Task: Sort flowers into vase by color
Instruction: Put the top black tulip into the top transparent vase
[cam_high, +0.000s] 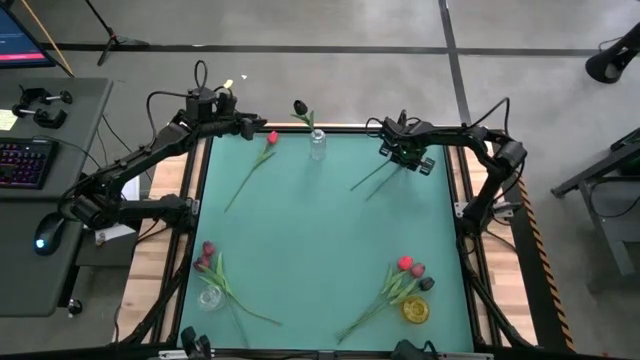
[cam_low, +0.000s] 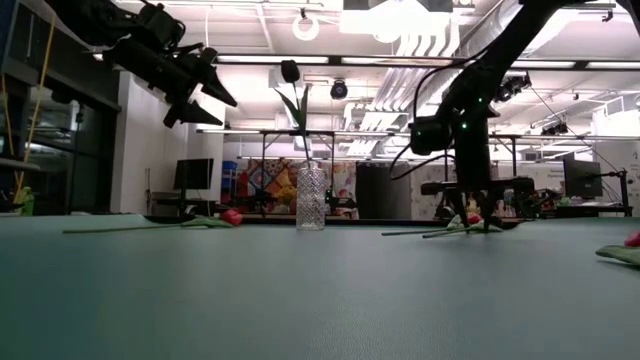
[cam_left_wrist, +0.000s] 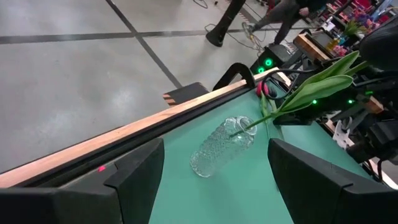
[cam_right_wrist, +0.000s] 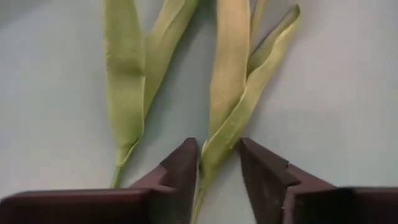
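Presently the right end effector is working low over the far right part of the desk, and the step in hand appears to be the pick-up of one loose flower. In the right wrist view its two fingers are standing narrowly apart with a green leaf and stem lying between them; whether the pads are already pinching cannot be told, so the grip is judged as closing, not confirmed. A second leafy stem is lying just beside the left finger, outside the gap.

The flower is lying flat on the desk directly beneath the end effector, its long axis running diagonally: the bare stem end is trailing away toward the desk's middle, the leaves are fanning forward past the fingertips. Its head is hidden under the wrist, so its colour cannot be told.

Next, in my judgement, the move is calling for a firm close on the one stem only, a lift clear of its neighbour, then carriage to the matching vase. The clear glass vase, already holding a black tulip, is standing well to the end effector's left.

The left end effector, fingers spread wide, is waiting above the far left edge, near a red tulip.
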